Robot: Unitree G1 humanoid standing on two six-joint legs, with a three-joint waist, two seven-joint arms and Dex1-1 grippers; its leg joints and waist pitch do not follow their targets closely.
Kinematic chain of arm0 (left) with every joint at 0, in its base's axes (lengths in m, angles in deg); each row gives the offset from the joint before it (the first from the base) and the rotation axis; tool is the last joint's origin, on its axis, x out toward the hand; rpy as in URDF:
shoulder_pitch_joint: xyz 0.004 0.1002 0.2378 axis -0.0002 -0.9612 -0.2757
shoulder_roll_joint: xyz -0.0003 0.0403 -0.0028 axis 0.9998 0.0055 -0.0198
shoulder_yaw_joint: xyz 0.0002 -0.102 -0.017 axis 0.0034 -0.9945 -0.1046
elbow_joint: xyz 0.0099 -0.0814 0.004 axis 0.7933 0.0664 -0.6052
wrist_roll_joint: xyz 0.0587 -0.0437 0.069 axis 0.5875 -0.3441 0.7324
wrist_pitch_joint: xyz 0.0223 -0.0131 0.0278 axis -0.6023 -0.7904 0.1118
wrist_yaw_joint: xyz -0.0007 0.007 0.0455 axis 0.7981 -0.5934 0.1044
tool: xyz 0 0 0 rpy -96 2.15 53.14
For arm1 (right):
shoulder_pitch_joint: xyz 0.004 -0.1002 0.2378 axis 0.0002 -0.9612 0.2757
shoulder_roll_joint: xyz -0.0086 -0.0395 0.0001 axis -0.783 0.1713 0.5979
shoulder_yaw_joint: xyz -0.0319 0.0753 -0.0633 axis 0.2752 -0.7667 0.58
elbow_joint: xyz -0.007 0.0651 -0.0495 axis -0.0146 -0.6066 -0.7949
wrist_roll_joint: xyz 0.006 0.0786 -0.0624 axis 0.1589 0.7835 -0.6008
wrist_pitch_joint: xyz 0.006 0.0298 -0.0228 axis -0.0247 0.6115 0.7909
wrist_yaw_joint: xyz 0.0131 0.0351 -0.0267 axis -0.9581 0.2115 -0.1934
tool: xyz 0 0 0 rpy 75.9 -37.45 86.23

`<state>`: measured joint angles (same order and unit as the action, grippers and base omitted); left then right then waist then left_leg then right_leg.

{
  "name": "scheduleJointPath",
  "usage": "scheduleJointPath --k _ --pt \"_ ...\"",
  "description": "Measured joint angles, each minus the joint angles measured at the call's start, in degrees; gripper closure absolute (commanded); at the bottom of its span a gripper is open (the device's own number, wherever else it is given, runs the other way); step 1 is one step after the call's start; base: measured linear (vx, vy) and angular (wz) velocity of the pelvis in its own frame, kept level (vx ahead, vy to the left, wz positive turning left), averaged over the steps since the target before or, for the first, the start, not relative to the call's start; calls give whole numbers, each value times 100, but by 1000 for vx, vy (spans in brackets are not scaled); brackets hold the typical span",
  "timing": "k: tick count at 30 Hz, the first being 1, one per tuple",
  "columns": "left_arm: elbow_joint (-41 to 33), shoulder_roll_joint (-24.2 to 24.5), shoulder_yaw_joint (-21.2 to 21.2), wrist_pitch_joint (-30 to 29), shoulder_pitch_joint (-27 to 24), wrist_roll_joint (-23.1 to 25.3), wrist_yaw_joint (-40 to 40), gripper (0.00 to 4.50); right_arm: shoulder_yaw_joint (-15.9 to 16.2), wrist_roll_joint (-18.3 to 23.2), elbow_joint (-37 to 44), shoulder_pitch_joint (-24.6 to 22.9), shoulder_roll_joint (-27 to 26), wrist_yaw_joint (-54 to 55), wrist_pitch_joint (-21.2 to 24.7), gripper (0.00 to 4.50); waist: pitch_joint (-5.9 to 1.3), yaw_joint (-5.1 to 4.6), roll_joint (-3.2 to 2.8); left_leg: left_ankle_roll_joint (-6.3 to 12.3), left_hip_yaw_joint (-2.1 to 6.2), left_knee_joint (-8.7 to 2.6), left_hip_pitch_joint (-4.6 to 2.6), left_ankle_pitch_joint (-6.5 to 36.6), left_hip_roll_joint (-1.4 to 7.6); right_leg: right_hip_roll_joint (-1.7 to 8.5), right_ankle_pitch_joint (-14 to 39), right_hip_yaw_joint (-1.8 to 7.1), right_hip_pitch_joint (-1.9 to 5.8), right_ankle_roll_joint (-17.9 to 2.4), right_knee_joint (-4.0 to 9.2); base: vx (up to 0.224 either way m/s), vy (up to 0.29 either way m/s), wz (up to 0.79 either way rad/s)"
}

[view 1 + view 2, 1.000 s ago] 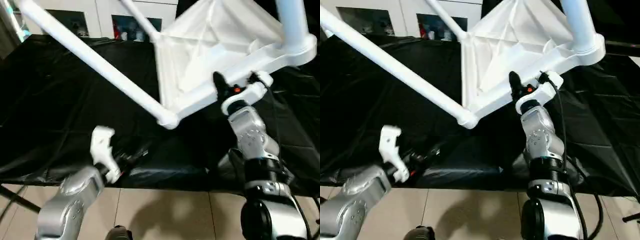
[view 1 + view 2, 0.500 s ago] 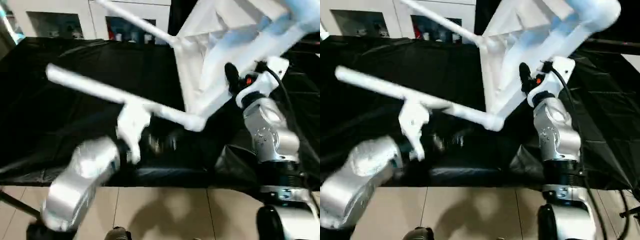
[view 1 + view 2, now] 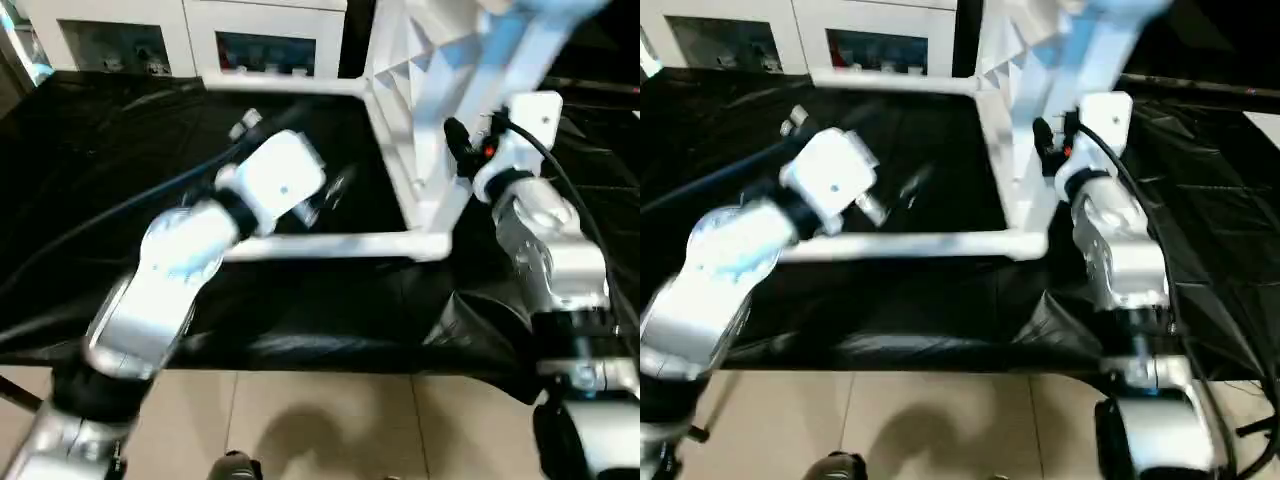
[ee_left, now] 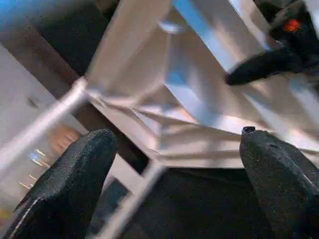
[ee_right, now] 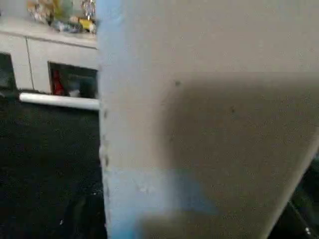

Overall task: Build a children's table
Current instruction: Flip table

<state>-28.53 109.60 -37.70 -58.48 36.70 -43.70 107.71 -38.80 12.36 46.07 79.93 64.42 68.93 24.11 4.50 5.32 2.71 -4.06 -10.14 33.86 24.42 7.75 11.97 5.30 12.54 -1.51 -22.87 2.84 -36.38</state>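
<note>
two grippers [image 4: 174,189] over black cloth [image 3: 90,200] — left wide, empty; right [image 3: 462,150] grips tabletop [image 3: 420,100]; cabinet [image 3: 200,40] behind.

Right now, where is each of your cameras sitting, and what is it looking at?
Left and right eye views: on my head, looking down over both silver forearms at the tabletop standing on edge, with its legs.
Left wrist view: on my left wrist, looking between the open left gripper fingers at the tabletop's ribbed underside.
Right wrist view: on my right wrist, pressed close to the tabletop.
Shared: the left wrist and eye views all show the right gripper on the tabletop edge.
</note>
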Motion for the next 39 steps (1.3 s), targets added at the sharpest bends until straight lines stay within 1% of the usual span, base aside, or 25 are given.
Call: scheduleJointPath --k 2,3,6,7,12,15,17,18,19,21,22,23,24,26,28,32,39 --pt "194 21 15 221 257 189 -109 0 42 -83 -133 111 1 1 -3 254 12 -8 24 1 -4 13 3 0 0 0 0 9 -10 0 -16 0 0 0" --pt "319 63 38 366 457 364 -203 0 70 -129 -250 193 6 2 -22 254 16 -11 31 4 -6 21 9 -2 -1 0 0 15 -19 0 -28 0 0 0" --pt "415 161 -9 705 838 778 -599 0 162 -238 -465 311 28 13 -121 255 16 -13 32 4 -11 34 9 -2 -1 0 0 30 -30 0 -54 0 0 0" --pt "417 172 -36 785 897 847 -667 0 173 -261 -484 313 28 14 -138 255 17 -10 32 4 -13 36 5 -2 -1 0 1 34 -30 0 -59 0 0 0" --pt "480 218 -117 1241 960 1360 -1195 0 208 -333 -655 388 28 16 -208 255 17 -14 33 4 -14 44 4 -2 0 0 -6 38 -33 0 -70 0 0 0" --pt "578 247 -192 1329 997 1543 -1385 0 219 -350 -726 409 28 11 -252 255 16 -10 37 4 -14 48 4 -2 -1 0 -13 39 -33 1 -71 0 0 0" --pt "801 341 -197 1329 1062 1711 -1474 0 226 -350 -813 425 25 7 -330 255 14 -11 44 4 -15 49 2 -2 -1 0 -19 42 -34 1 -71 0 0 0" --pt "946 397 -200 1306 1094 1784 -1491 0 221 -350 -842 425 24 7 -363 220 14 -11 45 4 -16 50 3 -2 -1 0 -21 43 -34 2 -71 0 0 0" --pt "1039 441 -207 1294 1121 1844 -1503 0 213 -350 -848 425 21 5 -372 220 15 -9 48 4 -17 51 3 -2 -1 0 -24 44 -35 2 -71 0 0 0" --pt "1211 494 -263 1321 1169 1936 -1544 0 225 -398 -890 425 18 -1 -404 220 13 -12 67 4 -17 52 3 -2 -1 0 -25 46 -36 1 -71 0 0 0" --pt "1241 514 -271 1326 1184 1948 -1544 0 233 -409 -901 424 18 -1 -421 193 14 -13 81 4 -17 53 3 -2 -1 -1 -26 46 -36 1 -71 0 0 0" --pt "1308 525 -271 1365 1215 1987 -1547 0 234 -418 -920 425 17 1 -435 193 13 -13 96 4 -17 53 3 -2 0 -1 -26 45 -37 0 -71 0 0 0" --pt "1404 544 -272 1377 1257 2048 -1548 0 254 -493 -946 425 17 8 -438 174 9 -14 111 4 -17 55 3 -2 -1 -2 -27 47 -37 0 -71 0 0 0" --pt "1573 587 -272 1408 1337 2117 -1564 0 277 -617 -1013 427 17 29 -452 174 7 -16 131 4 -17 58 3 -2 0 -2 -29 48 -38 -1 -71 0 0 0" --pt "1775 642 -273 1438 1459 2165 -1606 0 295 -635 -1126 426 13 33 -463 174 8 -18 156 4 -17 60 4 -2 0 -3 -31 49 -39 -2 -70 0 0 0" --pt "1937 695 -276 1526 1572 2223 -1614 0 297 -640 -1140 426 -6 32 -480 174 6 -13 171 4 -17 62 4 -2 -1 -2 -32 52 -39 -2 -70 0 0 0" --pt "2336 646 -275 1663 1739 2289 -1675 0 290 -736 -1304 426 -88 26 -488 174 4 -17 176 4 -17 61 1 -2 0 -4 -34 52 -39 -5 -71 0 0 0"
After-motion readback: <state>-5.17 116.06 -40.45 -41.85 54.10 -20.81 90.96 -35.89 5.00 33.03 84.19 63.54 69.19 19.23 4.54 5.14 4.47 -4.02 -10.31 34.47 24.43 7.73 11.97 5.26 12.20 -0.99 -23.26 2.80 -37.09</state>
